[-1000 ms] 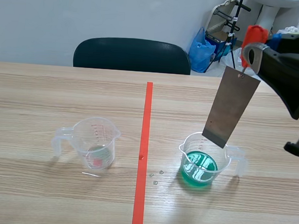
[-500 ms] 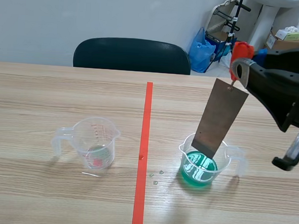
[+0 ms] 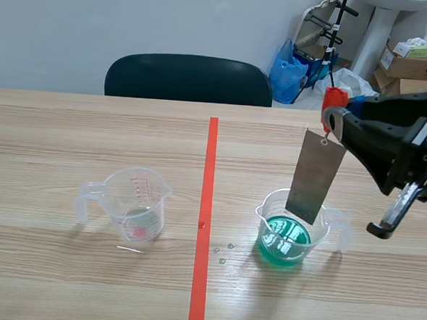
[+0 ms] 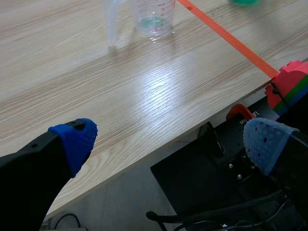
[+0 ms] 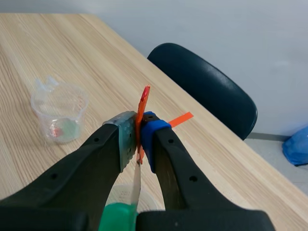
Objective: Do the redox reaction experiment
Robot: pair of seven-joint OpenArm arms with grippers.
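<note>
Key relation: your metal strip (image 3: 315, 175) hangs right above the green beaker (image 3: 290, 237). Its lower edge is down at the beaker's mouth, but I can't tell whether it meets the liquid.
Long axis: close to upright, with the top end leaning a little toward the beaker's handle side. I judge the coming move to be a plain descent into the beaker.
Right pincer (image 5: 138, 139): clenched on the red tab (image 3: 335, 99) at the strip's top end, above the beaker.
Left pincer (image 4: 171, 142): released and holding nothing, off the desk (image 3: 55, 136) edge and well apart from the beaker. Your right arm is the nearer one.
Strip's look: a flat, dull grey, long rectangle.
Beaker's look: clear plastic with a handle and shallow green liquid.
Second beaker (image 3: 135, 202): across the tape line (image 3: 204, 225) from the green beaker, nearly empty, with a reddish trace.
</note>
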